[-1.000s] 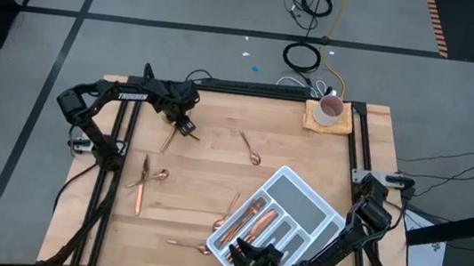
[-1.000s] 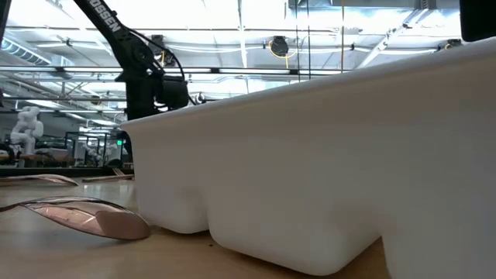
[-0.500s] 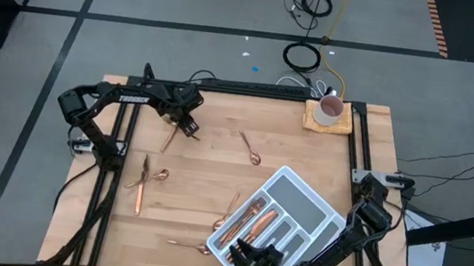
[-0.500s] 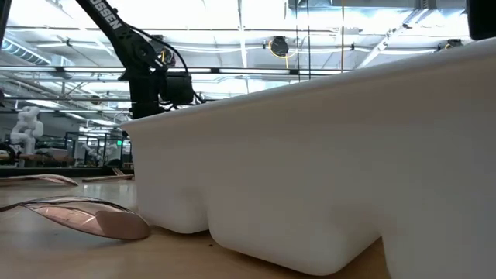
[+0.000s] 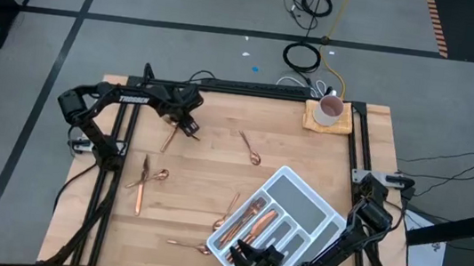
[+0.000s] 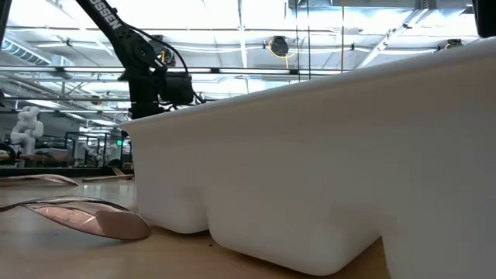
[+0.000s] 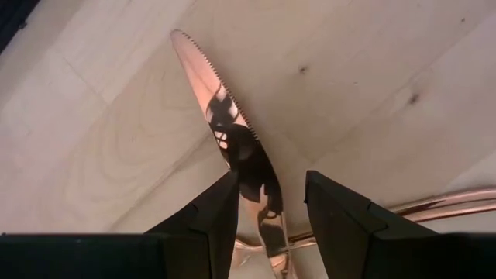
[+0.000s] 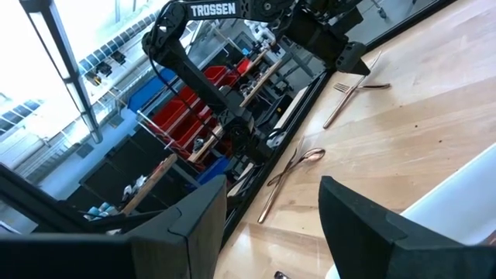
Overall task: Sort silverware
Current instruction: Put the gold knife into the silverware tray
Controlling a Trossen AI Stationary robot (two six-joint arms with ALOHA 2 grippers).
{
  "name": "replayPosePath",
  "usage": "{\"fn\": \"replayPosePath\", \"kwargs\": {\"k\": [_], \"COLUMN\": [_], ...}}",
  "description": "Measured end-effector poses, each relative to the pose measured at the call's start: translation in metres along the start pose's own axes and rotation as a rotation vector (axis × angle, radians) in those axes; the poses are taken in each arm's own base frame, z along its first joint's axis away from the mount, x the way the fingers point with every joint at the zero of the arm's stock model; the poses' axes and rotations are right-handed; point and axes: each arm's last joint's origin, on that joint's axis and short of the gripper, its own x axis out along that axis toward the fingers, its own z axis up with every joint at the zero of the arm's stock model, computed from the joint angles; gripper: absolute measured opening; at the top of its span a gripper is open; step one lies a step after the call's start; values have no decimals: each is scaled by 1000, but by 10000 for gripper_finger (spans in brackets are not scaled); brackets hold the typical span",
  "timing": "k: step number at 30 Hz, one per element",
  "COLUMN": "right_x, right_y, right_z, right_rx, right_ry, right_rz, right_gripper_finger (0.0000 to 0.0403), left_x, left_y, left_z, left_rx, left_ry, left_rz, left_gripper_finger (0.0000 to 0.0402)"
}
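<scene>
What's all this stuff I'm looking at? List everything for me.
Loose cutlery: about seven, copper, scattered on the table.
Knife: one of those, copper, far left.
Tray cutlery: a few, copper, count unclear.
Tray: one, white, near right.
Mug: one, white, far right corner.
Mat: one, tan, under the mug.
Table: one, light wood.
Left tool: open, straddling the knife.
Right tool: open, over the tray's near end.

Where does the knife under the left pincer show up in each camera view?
High view: knife at the table's far left, just below the left pincer.
Low view: not visible; the white tray fills the picture.
Left wrist view: knife between the open fingers.
Right wrist view: knife far off, crossing a fork.
Shared landmark: the left pincer.
</scene>
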Motion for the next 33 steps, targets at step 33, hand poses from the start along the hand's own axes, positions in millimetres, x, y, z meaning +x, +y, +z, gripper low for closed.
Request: {"fn": "replayPosePath", "kwargs": {"k": [33], "right_x": [0], "right_y": [0], "right_z": [0], "right_rx": [0], "right_ry": [-4], "right_rz": [-1], "right_gripper_finger": [192], "left_x": [16], "left_y": [-1], "left_z": [-22], "left_rx": [-15], "left_ry": [19], "left_rz": [-29], "left_gripper_finger": [50]}}
